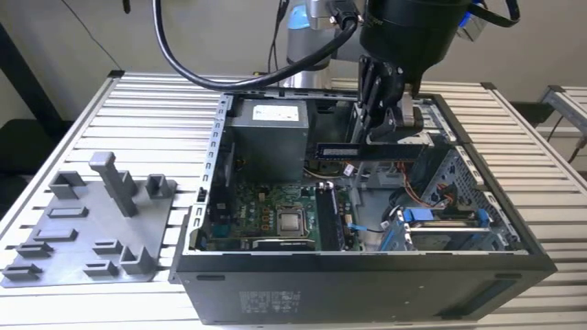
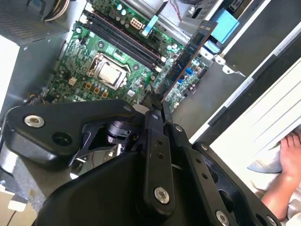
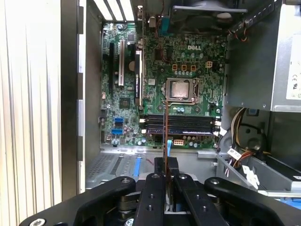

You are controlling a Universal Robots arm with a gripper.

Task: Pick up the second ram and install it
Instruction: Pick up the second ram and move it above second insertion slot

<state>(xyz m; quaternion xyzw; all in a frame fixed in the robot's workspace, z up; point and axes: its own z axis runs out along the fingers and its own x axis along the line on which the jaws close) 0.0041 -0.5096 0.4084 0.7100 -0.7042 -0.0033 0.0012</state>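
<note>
Exterior view: gripper [image 1: 391,139] clamps the second ram [image 1: 347,151], partly covering it.

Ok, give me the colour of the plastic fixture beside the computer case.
Grey; the fixture shows best in the exterior view.

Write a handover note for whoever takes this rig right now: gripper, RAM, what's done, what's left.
Gripper: shut on the second ram, gripping it edge-up with its long side level.
Position: the ram hangs over the open computer case, above the motherboard and clear of the memory slots.
Done: pickup.
Left: the ram is not yet seated in a slot.
Caution: a person's hand is just outside the case.
</note>
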